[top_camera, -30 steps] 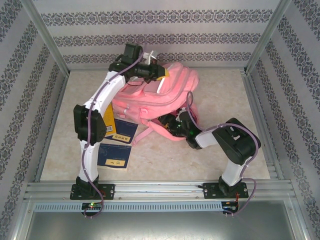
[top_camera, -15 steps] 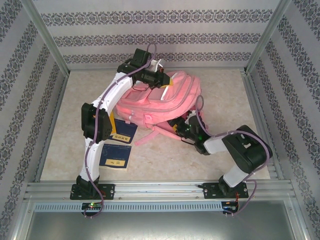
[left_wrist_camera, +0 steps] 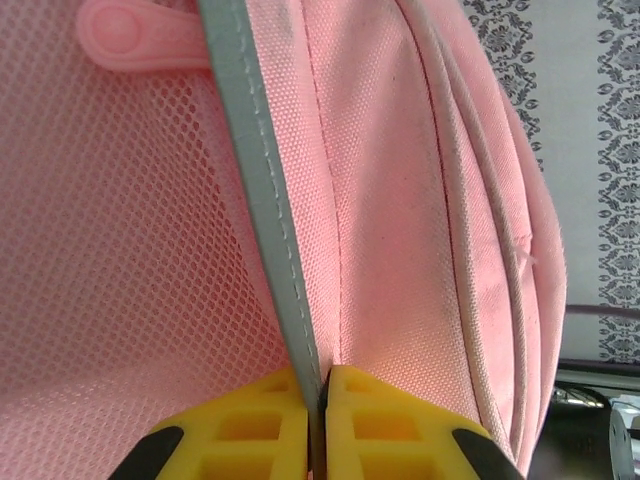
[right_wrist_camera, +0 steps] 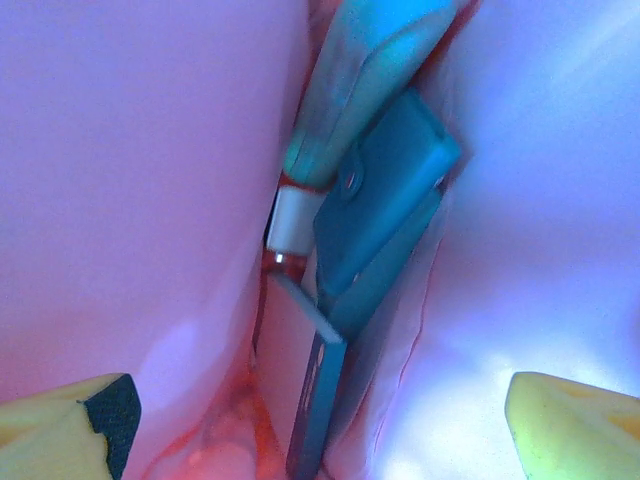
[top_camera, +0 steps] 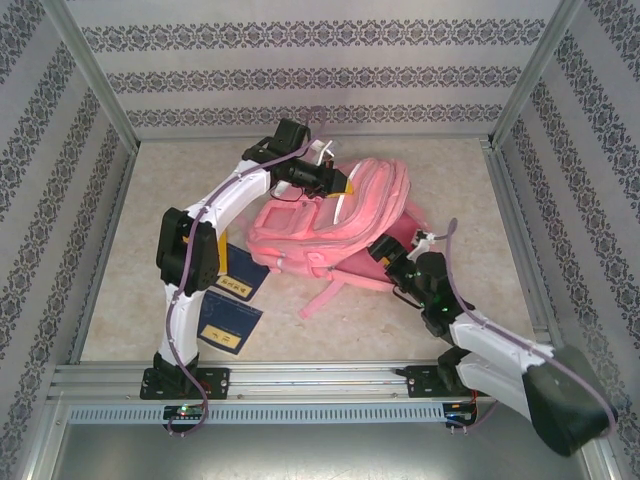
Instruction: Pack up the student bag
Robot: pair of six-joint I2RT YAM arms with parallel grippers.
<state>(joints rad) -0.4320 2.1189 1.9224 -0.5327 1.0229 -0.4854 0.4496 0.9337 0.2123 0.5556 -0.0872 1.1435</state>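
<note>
**Top external.** Student bag (top_camera: 330, 235) – pink, held up by the left gripper, mid-table and nearer the far edge than the near one, a pink strap (top_camera: 322, 298) trailing toward the near edge. The left gripper (top_camera: 335, 185) sits at the bag's far-left rim, yellow tips gripping the fabric there. The right gripper (top_camera: 398, 262) is at the bag's near-right side, nose pushed in against the fabric. Two dark-blue booklets, one (top_camera: 240, 283) touching the bag's left side and one (top_camera: 228, 320) closer to the near-left corner, lie beside the left arm.

**Left wrist.** The left gripper (left_wrist_camera: 318, 425) has its yellow fingers (left_wrist_camera: 250, 440) closed together, with the bag's grey edge trim (left_wrist_camera: 265, 190) pinched between them. The student bag (left_wrist_camera: 400, 200) rises straight up from the tips: pink mesh panel (left_wrist_camera: 100, 250) left of the trim, woven pink fabric with white piping right of it. A pink zip pull (left_wrist_camera: 125, 30) sits at the upper left.

**Right wrist.** The right gripper (right_wrist_camera: 320, 430) has its yellow fingertips (right_wrist_camera: 60, 430) spread wide, one at each lower corner – nothing between them is gripped. The student bag (right_wrist_camera: 130, 150) surrounds them as pink lining on both sides. Deeper in, between the fabric walls, are a teal case (right_wrist_camera: 385, 190), a flat dark booklet (right_wrist_camera: 310, 400) standing on edge, and a small white-capped item (right_wrist_camera: 292, 222), apart from both tips.
</note>
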